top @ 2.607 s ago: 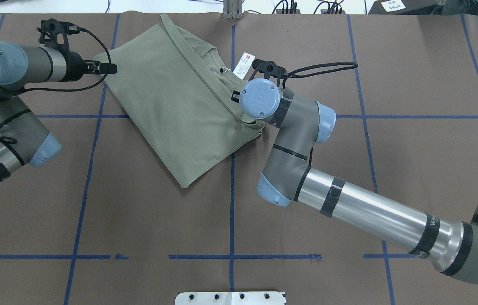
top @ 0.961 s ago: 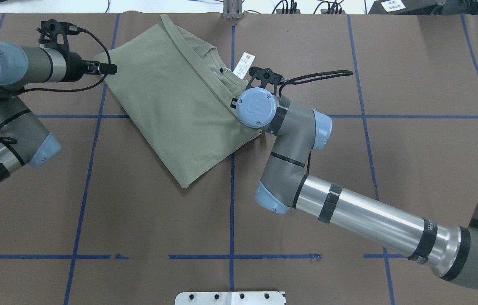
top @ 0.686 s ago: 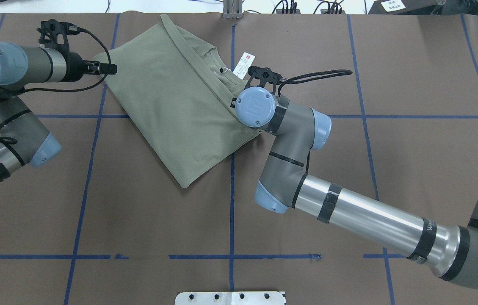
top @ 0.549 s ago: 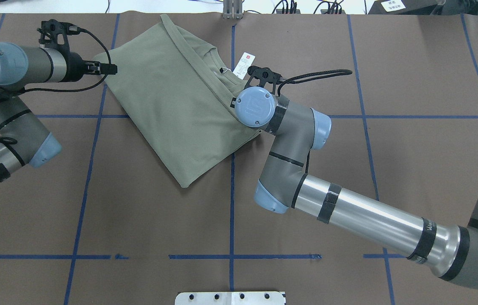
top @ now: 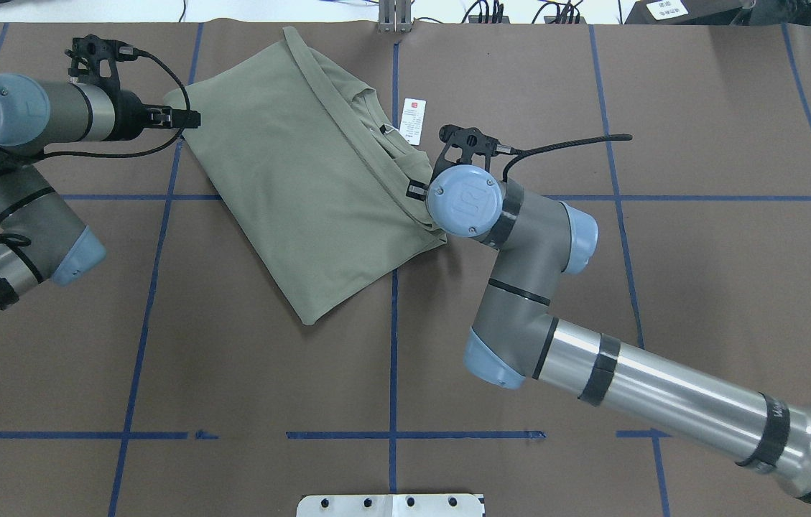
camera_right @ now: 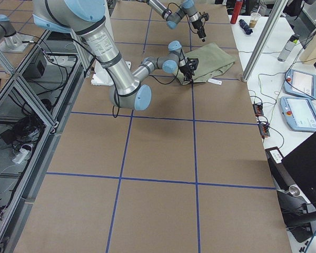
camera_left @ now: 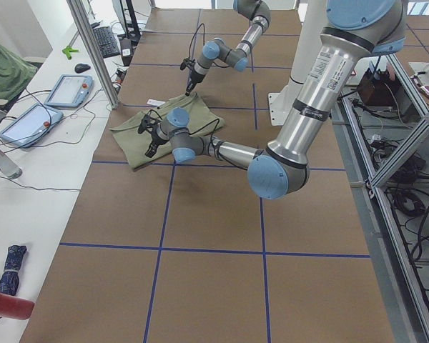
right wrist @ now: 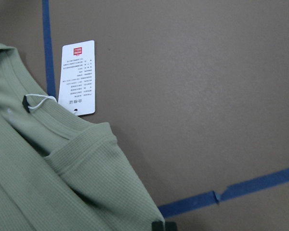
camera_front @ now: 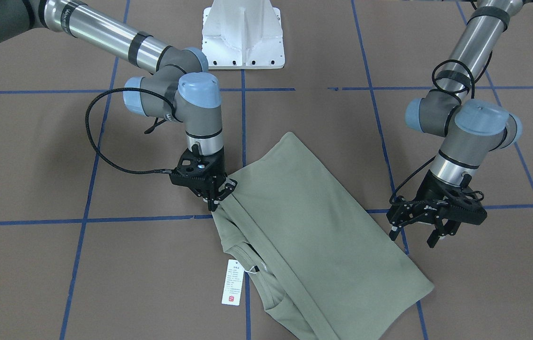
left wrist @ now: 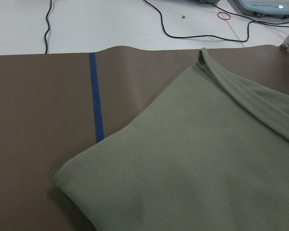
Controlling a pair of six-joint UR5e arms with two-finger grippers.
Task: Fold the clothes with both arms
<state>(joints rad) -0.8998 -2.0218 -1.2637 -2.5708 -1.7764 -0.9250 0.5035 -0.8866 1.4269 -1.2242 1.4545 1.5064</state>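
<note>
Just one shirt [camera_front: 313, 222], two pincers [camera_front: 213, 202] [camera_front: 412, 235]

The brown table [top: 700, 287], gridded with blue tape [top: 393, 359], bears a folded sage-green shirt [top: 304, 187] and its white hang tag [top: 413, 120].

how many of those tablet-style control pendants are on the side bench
2. Both lie side by side on the white bench: one pendant nearer the shirt, the other nearer the laptop. More may sit out of frame.
</note>
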